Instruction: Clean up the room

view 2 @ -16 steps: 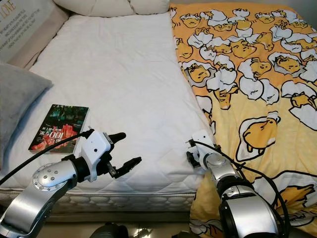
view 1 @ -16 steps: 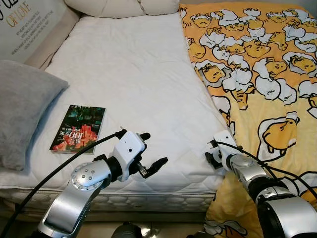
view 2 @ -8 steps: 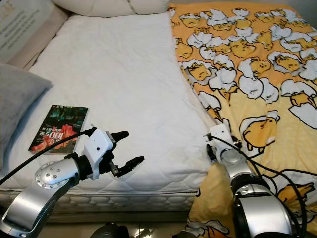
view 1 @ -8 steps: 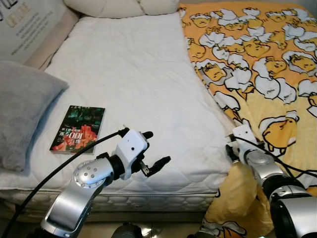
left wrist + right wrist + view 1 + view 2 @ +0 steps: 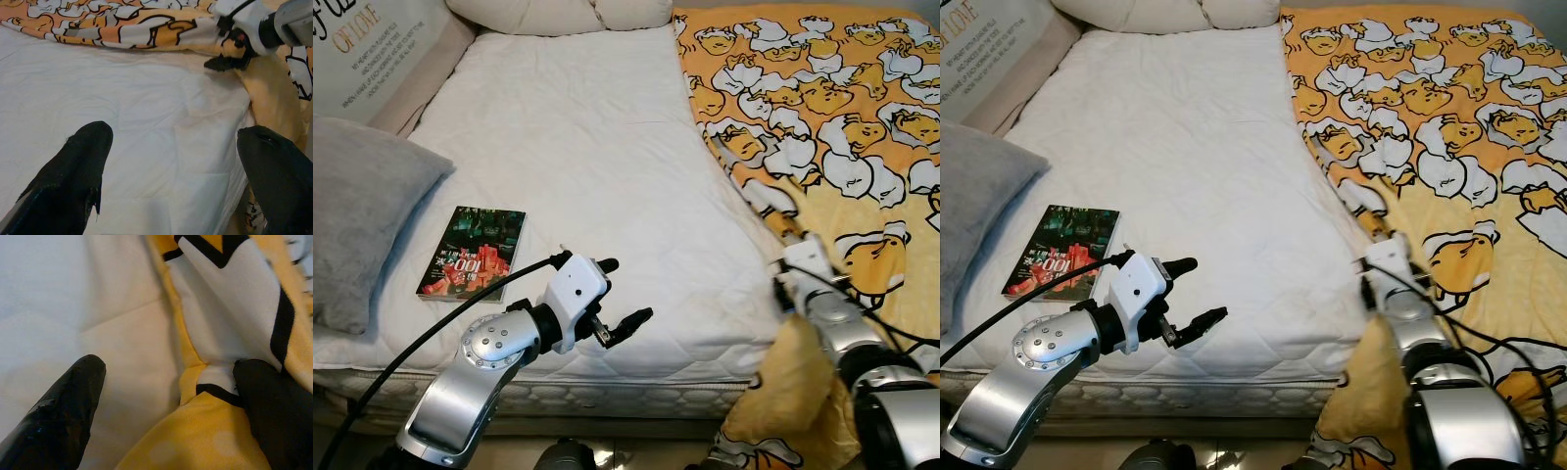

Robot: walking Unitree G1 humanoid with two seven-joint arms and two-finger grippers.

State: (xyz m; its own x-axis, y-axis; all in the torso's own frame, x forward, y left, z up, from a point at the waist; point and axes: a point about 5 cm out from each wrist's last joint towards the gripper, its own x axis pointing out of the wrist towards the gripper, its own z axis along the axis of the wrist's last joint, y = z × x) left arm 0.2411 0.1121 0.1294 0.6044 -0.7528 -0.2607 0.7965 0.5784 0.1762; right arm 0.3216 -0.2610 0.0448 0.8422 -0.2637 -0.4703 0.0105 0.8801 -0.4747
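White mattress (image 5: 587, 147), bare on the robot's left half; yellow cartoon blanket (image 5: 822, 108) covers the right half and hangs over the foot edge. Book (image 5: 473, 253) lies flat beside a grey pillow (image 5: 357, 225). Left gripper (image 5: 625, 294) hovers over the mattress edge, fingers apart. Right gripper (image 5: 171, 396) shows fingers apart at the blanket's edge, one finger (image 5: 266, 396) pressing the fabric.

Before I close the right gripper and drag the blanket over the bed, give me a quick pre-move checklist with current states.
1. Right gripper jaws open: ok.
2. Edge of the yellow cartoon-print blanket lies between them: ok, fold against one jaw.
3. White quilted mattress bare for spreading: ok.
4. Dark-covered paperback book clear of the blanket: ok, far side.
5. Left gripper out of the path: not ok, it hovers open over the mattress's near edge.
6. Blanket free below the bed edge: cannot tell.
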